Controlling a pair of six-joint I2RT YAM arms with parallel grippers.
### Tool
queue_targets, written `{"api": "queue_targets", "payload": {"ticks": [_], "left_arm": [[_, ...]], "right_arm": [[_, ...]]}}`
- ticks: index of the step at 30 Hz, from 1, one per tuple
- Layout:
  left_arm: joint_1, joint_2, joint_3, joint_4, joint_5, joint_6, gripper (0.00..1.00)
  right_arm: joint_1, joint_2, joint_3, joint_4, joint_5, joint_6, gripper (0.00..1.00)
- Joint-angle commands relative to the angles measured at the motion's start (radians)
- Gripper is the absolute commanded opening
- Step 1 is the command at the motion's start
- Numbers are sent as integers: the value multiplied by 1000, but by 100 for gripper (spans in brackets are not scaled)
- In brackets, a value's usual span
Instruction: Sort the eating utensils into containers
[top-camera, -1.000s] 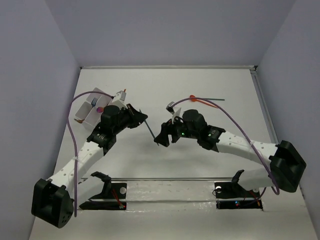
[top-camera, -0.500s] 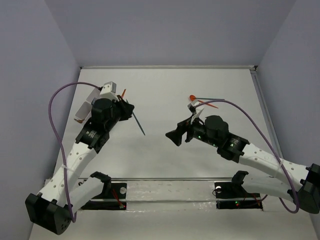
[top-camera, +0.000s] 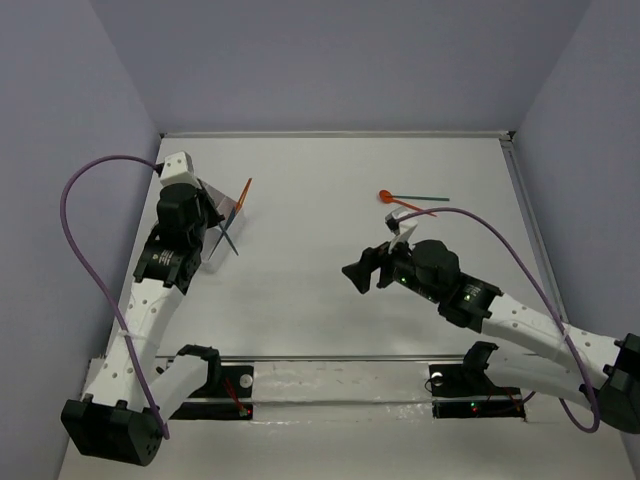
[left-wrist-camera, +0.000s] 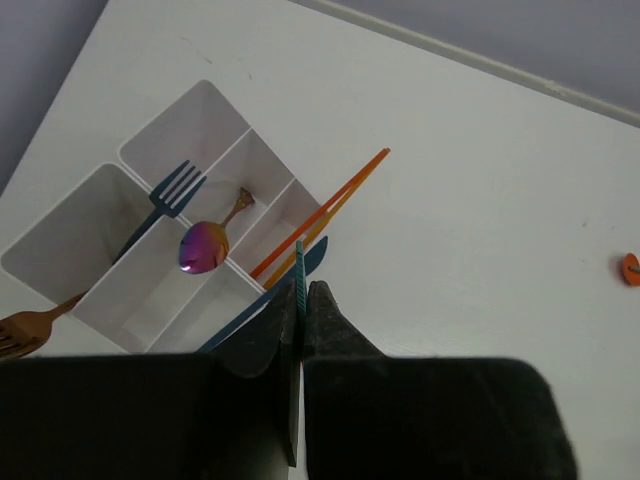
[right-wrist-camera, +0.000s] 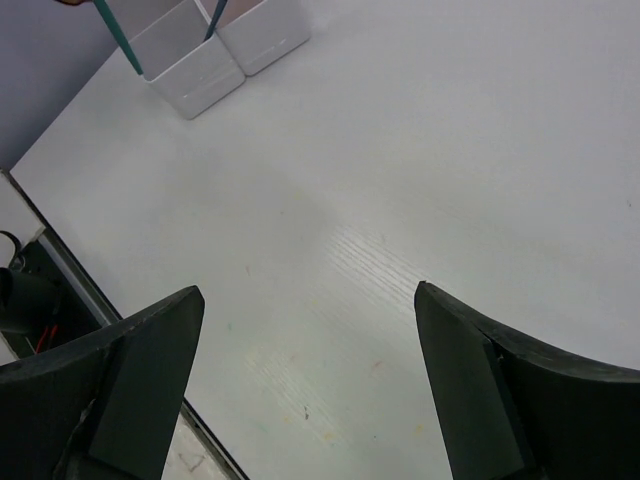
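Pinched shut on a thin teal-blue stick (left-wrist-camera: 299, 262) held tilted over the white divided plastic tray (left-wrist-camera: 60, 240) at the table's far-left corner, the left gripper (left-wrist-camera: 302, 290) could drop it across a divider or outside, while the right gripper (right-wrist-camera: 305, 300) gapes empty.

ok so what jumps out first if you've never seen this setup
The left fingers, shut on a thin teal stick, hang at the edge of the white divided tray at the far left of the table, which already holds a blue fork and an iridescent spoon. Then the right fingers, wide open over mid-table, with an orange-red spoon lying beyond them.
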Motion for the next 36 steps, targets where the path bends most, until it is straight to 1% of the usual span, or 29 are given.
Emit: {"api": "queue_targets", "payload": {"ticks": [1, 7, 11, 15, 20, 23, 35, 36], "left_arm": [[5, 28, 64, 64, -191, 87, 6], [5, 115, 47, 200, -322, 174, 6], [5, 163, 29, 272, -362, 216, 6], [5, 178, 1, 357, -369, 239, 6], [5, 196, -77, 469, -324, 272, 6], [5, 221, -83, 477, -291, 265, 6], [5, 279, -116, 503, -302, 275, 6], [5, 285, -111, 497, -296, 272, 8]], "right_arm": [[10, -36, -17, 51, 21, -2, 92], [10, -38, -20, 41, 12, 1, 91], [10, -58, -28, 41, 18, 2, 91], [10, -62, -28, 41, 10, 1, 91], [10, -64, -28, 41, 10, 1, 91], [10, -67, -29, 40, 12, 1, 91], [10, -81, -34, 31, 32, -2, 91], [10, -84, -34, 31, 38, -2, 91]]}}
